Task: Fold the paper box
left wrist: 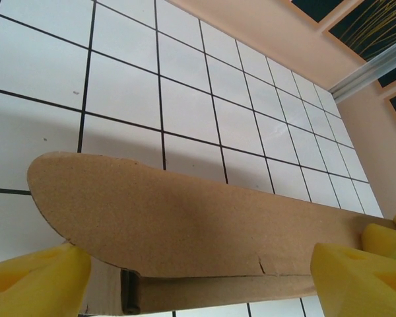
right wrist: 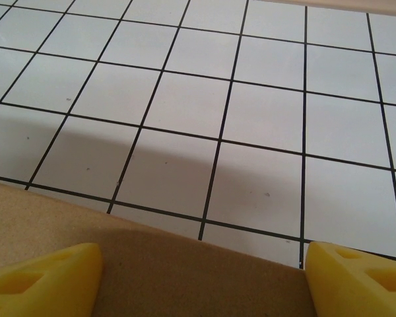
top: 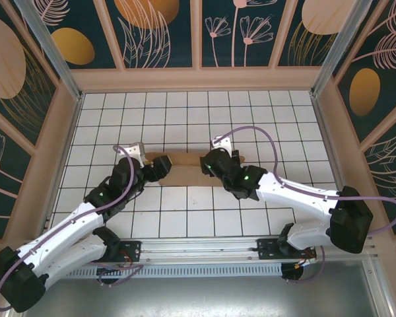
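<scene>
Tabletop (top: 185,112): white square tiles, black grid lines.
Walls (top: 162,33): dark teal panels, peach plant drawings, pale frames.
Rail (top: 204,252): silver metal, along near tabletop edge.
Corner posts (top: 49,47): silver, 2 behind.

We count one paper box (top: 185,169), a single brown cardboard sheet, and we place everything else by it. There are two robot arms: one left arm (top: 72,228) to the left of the box and one right arm (top: 297,195) to its right. There are two grippers: one left gripper (top: 167,165) and one right gripper (top: 204,163), one at each end of the box. Each carries two yellow fingers (left wrist: 33,281), four in all. Two purple cables (top: 254,128) loop, one either side of the box. One tiled table (top: 185,112) lies under it, and one metal rail (top: 198,249) runs nearer than it.
</scene>
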Action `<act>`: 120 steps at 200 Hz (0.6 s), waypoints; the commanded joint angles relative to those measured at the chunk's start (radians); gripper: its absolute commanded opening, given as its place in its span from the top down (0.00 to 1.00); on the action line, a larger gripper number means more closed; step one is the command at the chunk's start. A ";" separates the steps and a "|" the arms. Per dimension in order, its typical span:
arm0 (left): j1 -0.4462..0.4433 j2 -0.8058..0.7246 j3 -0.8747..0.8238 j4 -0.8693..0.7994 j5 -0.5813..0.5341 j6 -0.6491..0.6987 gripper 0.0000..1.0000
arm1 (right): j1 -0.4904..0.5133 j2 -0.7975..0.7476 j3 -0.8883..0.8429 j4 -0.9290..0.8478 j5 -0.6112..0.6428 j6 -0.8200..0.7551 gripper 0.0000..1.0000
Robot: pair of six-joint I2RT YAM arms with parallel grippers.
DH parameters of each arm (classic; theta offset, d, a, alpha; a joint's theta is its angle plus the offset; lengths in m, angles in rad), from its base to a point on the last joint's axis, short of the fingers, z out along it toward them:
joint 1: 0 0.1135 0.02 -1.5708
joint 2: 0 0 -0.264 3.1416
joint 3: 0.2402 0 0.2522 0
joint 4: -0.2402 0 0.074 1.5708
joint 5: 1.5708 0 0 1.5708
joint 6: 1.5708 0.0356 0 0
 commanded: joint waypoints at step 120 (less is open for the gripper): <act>-0.003 -0.044 0.289 -0.203 -0.283 0.293 0.02 | -0.081 -0.053 0.271 -0.148 -0.067 -0.118 0.19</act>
